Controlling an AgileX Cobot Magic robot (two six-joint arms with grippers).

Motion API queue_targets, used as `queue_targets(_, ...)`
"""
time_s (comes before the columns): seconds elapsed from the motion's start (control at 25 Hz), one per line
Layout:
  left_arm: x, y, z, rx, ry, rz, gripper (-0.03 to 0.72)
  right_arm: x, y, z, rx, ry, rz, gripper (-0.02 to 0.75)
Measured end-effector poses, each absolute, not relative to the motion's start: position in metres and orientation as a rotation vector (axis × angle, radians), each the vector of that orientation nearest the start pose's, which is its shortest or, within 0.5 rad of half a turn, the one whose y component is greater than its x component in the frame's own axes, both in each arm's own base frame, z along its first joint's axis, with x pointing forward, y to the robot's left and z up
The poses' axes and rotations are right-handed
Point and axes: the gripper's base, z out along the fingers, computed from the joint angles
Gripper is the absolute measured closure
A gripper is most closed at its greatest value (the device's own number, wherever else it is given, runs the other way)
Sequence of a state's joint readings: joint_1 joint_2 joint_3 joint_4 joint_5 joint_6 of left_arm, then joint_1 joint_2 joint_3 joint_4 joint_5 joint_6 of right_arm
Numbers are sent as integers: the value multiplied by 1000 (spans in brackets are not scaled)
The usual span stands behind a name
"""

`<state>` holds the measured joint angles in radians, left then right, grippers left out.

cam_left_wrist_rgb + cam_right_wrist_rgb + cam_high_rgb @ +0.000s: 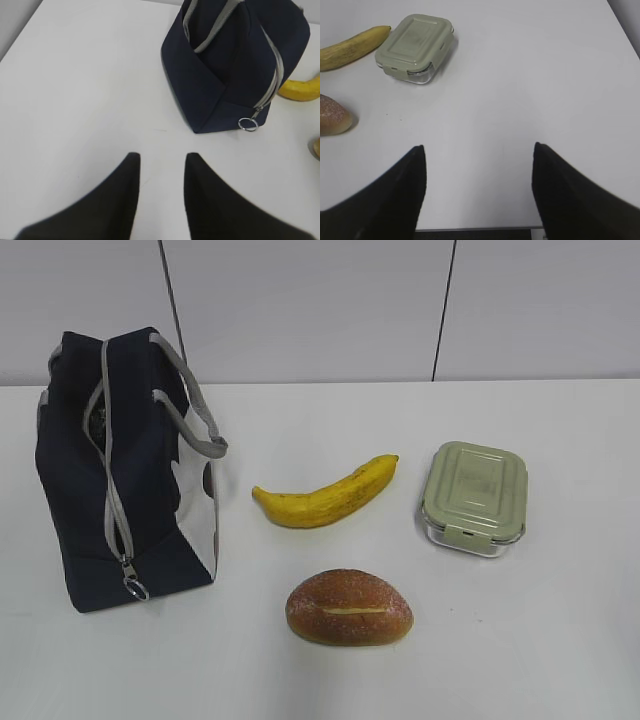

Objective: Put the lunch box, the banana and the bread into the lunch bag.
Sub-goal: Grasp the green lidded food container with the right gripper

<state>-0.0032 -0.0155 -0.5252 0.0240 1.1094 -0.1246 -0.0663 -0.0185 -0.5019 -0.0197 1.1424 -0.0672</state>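
Ahead, lunch bag [220,75] beyond parted, empty left gripper [161,162]; lunch box [414,47] beyond wide-spread right gripper [479,150].

One boxy navy-blue fabric lunch bag [120,480], one curved yellow banana [325,495], one oval golden-brown glossy bread bun [349,608] and one clear glass lunch box with a sage-green lid [473,496] sit on one white bench [560,640].
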Motion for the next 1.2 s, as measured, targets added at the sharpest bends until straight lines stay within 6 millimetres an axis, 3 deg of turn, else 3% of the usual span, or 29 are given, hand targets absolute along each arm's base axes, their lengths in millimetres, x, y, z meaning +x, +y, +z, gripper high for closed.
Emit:
queue_targets(0.48,-12,2,282,-126,2043,-51,453,-12,-1,271,1,2107,-104,247)
queue_targets(0.76,10,1,317,-124,2043,-62,453,-12,-1,271,1,2107,-104,247)
queue_targets(0.96,62,-2,349,-135,2167,-106,452,-12,-1,271,1,2107,-104,247)
queue_targets(1.2,128,-9,365,-167,2314,-213,449,-12,-1,271,1,2107,-104,247)
